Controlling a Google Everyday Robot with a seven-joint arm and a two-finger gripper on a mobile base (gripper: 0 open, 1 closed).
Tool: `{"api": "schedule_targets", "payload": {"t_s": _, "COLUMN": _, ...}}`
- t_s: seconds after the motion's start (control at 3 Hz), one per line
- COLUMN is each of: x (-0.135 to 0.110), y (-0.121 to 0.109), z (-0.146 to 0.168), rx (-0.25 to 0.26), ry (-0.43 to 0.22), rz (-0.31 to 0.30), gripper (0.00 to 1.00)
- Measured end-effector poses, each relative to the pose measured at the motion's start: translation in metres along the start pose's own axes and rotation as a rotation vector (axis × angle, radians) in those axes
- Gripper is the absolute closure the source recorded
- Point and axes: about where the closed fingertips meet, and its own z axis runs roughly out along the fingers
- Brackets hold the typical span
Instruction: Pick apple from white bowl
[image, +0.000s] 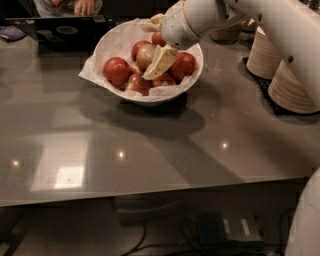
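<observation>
Grey worktop (150, 160): open stretch nearer you than the jaws.
Jaws: down in white bowl (150, 99); grip you cannot tell.
Apple (145, 54): just left of jaws.
Paper bowl stacks (295, 85): right of jaws.

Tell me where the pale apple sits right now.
In the camera view, upper centre: the apple lies in the white bowl among red apples, with the gripper close beside it, to the right.

**Pretty sure this is an office break area**

I'm looking at a long glossy grey counter (150, 155) with stacked paper bowls (292, 82). There's a white bowl (165, 96) of fruit that my gripper (155, 57) hangs over, someone's hands (85, 6) on the far side, and a power strip (225, 227) and cables (135, 240) underneath.
</observation>
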Motion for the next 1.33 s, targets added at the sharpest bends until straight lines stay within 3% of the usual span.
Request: {"api": "schedule_targets", "payload": {"t_s": 1.33, "x": 0.028, "y": -0.006, "z": 0.010, "rx": 0.013, "ry": 0.021, "rz": 0.021, "gripper": 0.32}}
